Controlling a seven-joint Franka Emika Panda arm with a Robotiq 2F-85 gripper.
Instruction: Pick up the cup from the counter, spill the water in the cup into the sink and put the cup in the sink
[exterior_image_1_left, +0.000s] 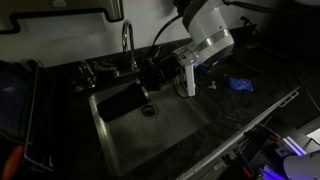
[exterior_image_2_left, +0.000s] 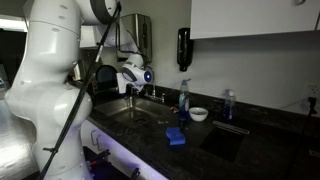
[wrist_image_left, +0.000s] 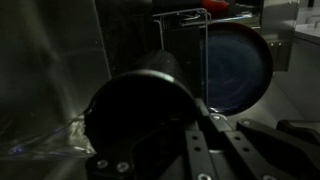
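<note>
Spillage is your risk: your gripper (exterior_image_1_left: 186, 78) is clamped on the dark cup (wrist_image_left: 140, 108), tipped sideways near the 10 o'clock rim of the sink (exterior_image_1_left: 120, 132) by the faucet (exterior_image_1_left: 128, 45), so water could hit the counter (exterior_image_1_left: 212, 110) there, or the cup could slide free if you rotate it too quickly.

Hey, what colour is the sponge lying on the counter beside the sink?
Blue. The sponge shows best in an exterior view, bright against the dark counter.

Glossy white rounded arm (exterior_image_2_left: 45, 100), black cable (exterior_image_2_left: 82, 98) alongside.
</note>
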